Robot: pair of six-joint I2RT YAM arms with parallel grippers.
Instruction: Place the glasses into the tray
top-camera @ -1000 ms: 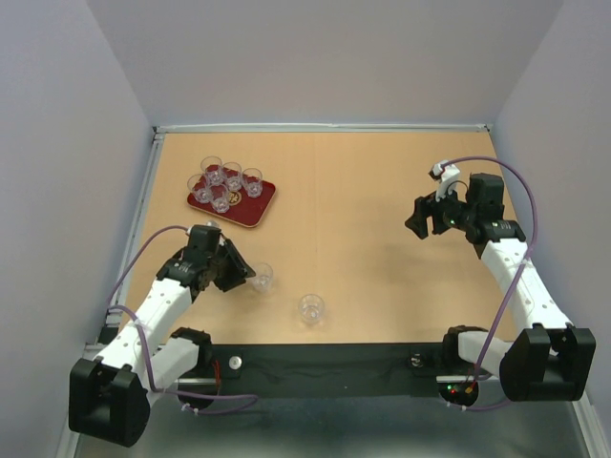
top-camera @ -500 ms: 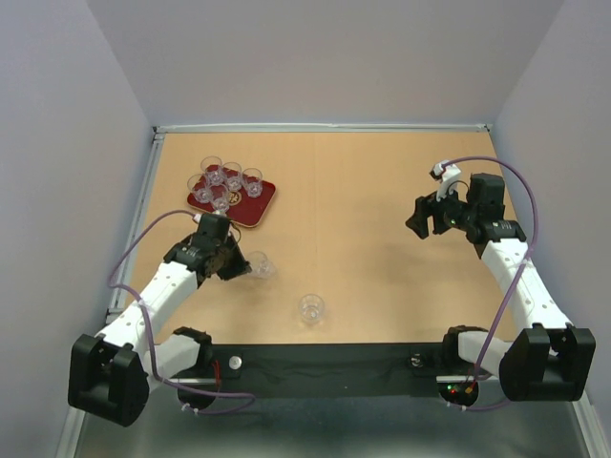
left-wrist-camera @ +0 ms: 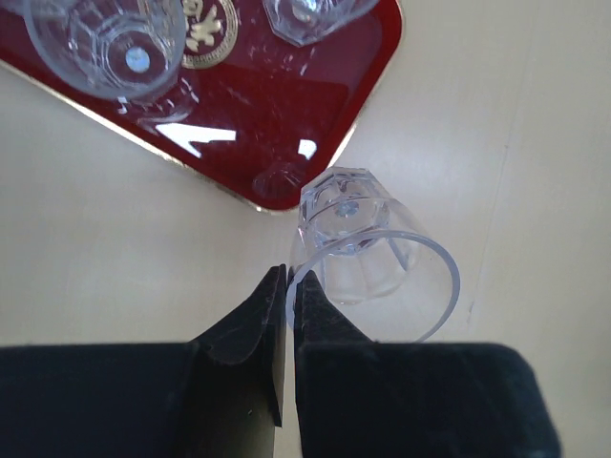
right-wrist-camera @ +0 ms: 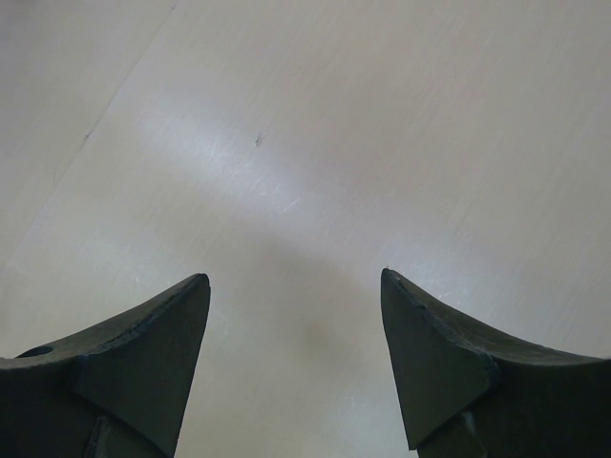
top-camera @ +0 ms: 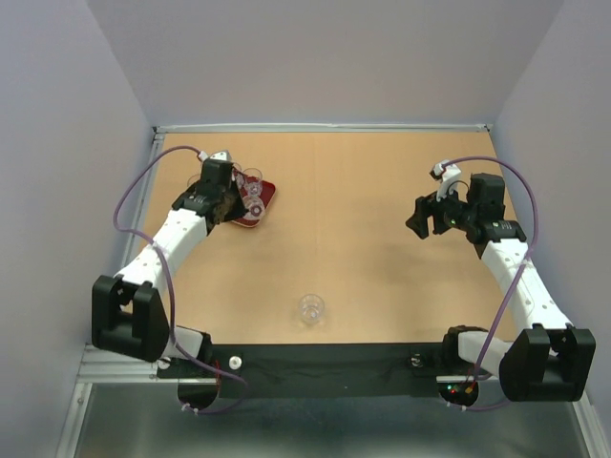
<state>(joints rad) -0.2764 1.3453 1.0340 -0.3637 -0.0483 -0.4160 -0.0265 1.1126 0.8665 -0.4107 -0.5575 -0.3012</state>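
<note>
Closest to the arm bases, one lone glass [top-camera: 310, 307] stands upright on the table [top-camera: 382, 286], well apart from the tray and off to its near-right side

Going further back, the right pincer [right-wrist-camera: 296, 286] hangs way over to the right of the tray, jaws spread apart and nothing between them, just bare table under it in the wrist view

Then the left pincer [left-wrist-camera: 288, 279] is up at the tray's near-right edge, jaws squeezed together on the rim of a held glass [left-wrist-camera: 368, 258], one finger inside the wall and one outside. That glass is tipped over, its mouth towards the camera and its thick base pointing at the tray. From the wrist cam the base sits just off the tray's rim, over the table and not over the red. Can't tell if it's touching anything underneath

The tray [left-wrist-camera: 286, 124] itself is dark red with a raised rim and sits on the far-left part of the table. Its gold emblem [left-wrist-camera: 205, 33] shows between two upright glasses [left-wrist-camera: 105, 43] already on it. From the top cam there are more on there, but the arm covers part of it so I can't get a count
</note>
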